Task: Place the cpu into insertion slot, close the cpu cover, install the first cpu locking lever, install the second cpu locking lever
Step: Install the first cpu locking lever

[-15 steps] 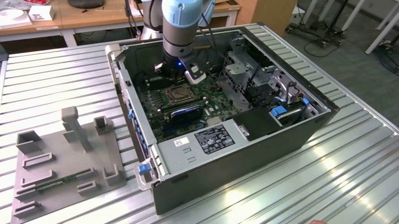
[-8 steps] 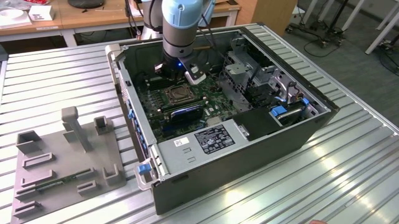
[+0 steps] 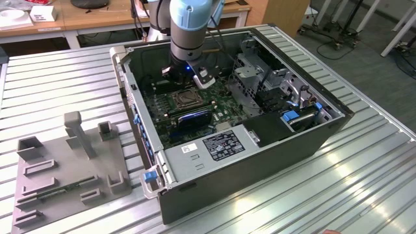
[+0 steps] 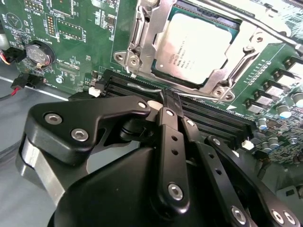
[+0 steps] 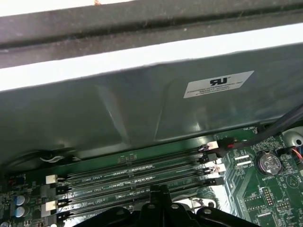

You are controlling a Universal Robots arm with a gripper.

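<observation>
Presently my gripper (image 4: 170,100), fingers pinched together on nothing, hangs over the memory slots (image 4: 218,120); the cpu (image 4: 196,49) sits in the insertion slot (image 3: 184,99); the cpu cover (image 4: 142,40) frames it.

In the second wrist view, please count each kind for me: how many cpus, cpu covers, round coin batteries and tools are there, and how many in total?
cpu: 1
cpu cover: 1
coin battery: 1
tool: 0
Total: 3
</observation>
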